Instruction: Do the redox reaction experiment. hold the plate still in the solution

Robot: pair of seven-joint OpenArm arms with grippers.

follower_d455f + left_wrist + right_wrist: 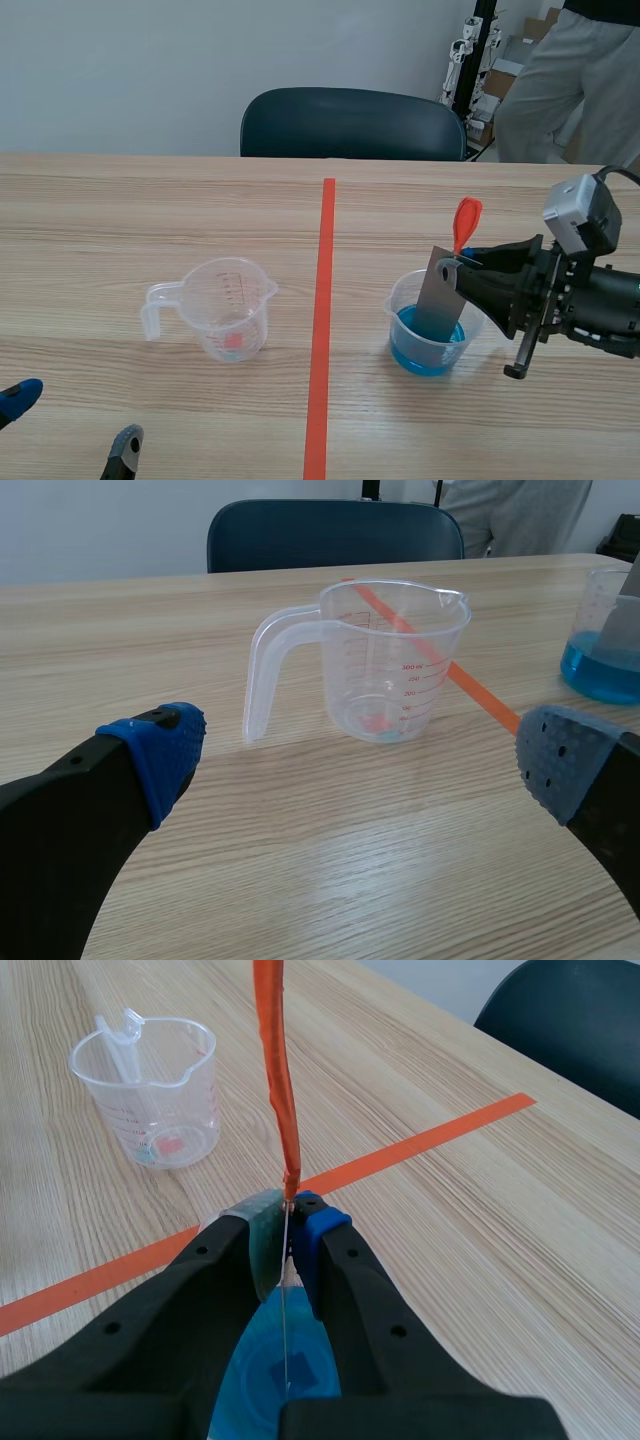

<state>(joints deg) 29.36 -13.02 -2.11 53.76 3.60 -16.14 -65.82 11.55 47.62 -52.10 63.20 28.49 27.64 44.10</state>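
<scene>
The right jaws clamp the thin grey plate (440, 298) by its top edge, lower end standing in the blue solution (428, 356) in the cup (397, 294). Light, stiff, probably slick: that dry edge suits gripping. Left jaws gape empty.

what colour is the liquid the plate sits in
Blue; the liquid around the plate shows best in the scene view.

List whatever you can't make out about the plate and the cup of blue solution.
- The plate's lower end, scene view: sunk in the blue solution; whether it touches the cup's bottom is unclear.
- The plate's faces, right wrist view: seen edge-on, a thin line only.
- The cup's rim, right wrist view: hidden by the right gripper's fingers.
- The cup, left wrist view: cut off by the picture's edge.
</scene>
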